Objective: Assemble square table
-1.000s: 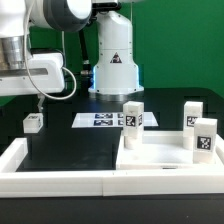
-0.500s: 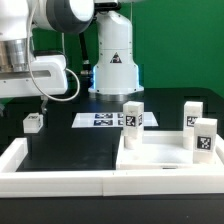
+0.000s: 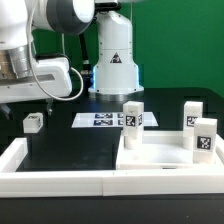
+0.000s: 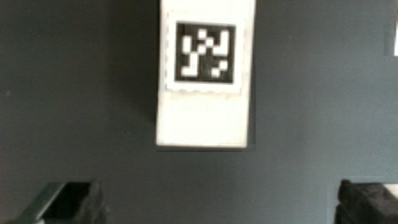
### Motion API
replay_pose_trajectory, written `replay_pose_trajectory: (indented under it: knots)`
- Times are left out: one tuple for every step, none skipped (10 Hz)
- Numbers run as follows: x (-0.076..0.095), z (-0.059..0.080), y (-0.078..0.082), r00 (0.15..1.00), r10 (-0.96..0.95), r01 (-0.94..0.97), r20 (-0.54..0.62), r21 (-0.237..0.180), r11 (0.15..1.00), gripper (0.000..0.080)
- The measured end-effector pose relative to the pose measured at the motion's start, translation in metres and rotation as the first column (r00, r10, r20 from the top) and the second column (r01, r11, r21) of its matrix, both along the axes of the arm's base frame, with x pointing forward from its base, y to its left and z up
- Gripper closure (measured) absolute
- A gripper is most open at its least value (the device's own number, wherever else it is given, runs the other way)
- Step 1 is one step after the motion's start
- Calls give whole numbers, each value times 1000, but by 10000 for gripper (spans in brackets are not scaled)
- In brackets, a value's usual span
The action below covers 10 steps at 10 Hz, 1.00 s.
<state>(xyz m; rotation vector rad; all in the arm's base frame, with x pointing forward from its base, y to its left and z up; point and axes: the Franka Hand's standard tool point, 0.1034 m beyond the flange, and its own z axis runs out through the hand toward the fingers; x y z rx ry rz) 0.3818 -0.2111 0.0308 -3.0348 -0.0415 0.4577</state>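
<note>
My arm has swung lower over the loose leg (image 3: 33,122) on the table (image 3: 70,150), end effector (image 4: 222,205) fully open and empty, readying a grasp; slab (image 3: 165,152) with three legs waits opposite.

- The Franka Panda arm (image 3: 40,40) has smooth white shells with rounded joints.
- A dark grey, nearly black cap (image 3: 68,14) covers one joint near the exterior view's top edge.
- The white base column (image 3: 113,55) carries a black triangular marking and a blue-lit ring near its foot.
- The wrist block (image 3: 50,78) is white and boxy, with a thin white cable beneath.
- In the wrist view, two dark fingertips (image 4: 68,203) show, blurred.
</note>
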Motion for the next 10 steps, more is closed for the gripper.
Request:
replay_pose_trajectory:
  knots:
    - [-6,-10,3,997,10,-11,-71,-23,1000,150]
    - [-7,-18,2,992,36,-40,-117,-28,999,150]
    - [-7,-20,-2,986,47,-51,-160,-23,998,150]
    - [-6,-21,-5,986,42,-48,-159,-28,998,150]
    - [-6,-21,-4,986,45,-50,-159,-27,998,150]
    - [-6,-21,-4,986,46,-51,-159,-27,998,150]
    - [-6,-21,-4,986,46,-51,-159,-26,998,150]
    - [-6,-21,-5,986,45,-50,-159,-27,998,150]
    - [-5,-20,-9,988,13,-22,-156,-51,998,150]
    - [-2,-17,-10,988,-16,3,-157,-86,996,150]
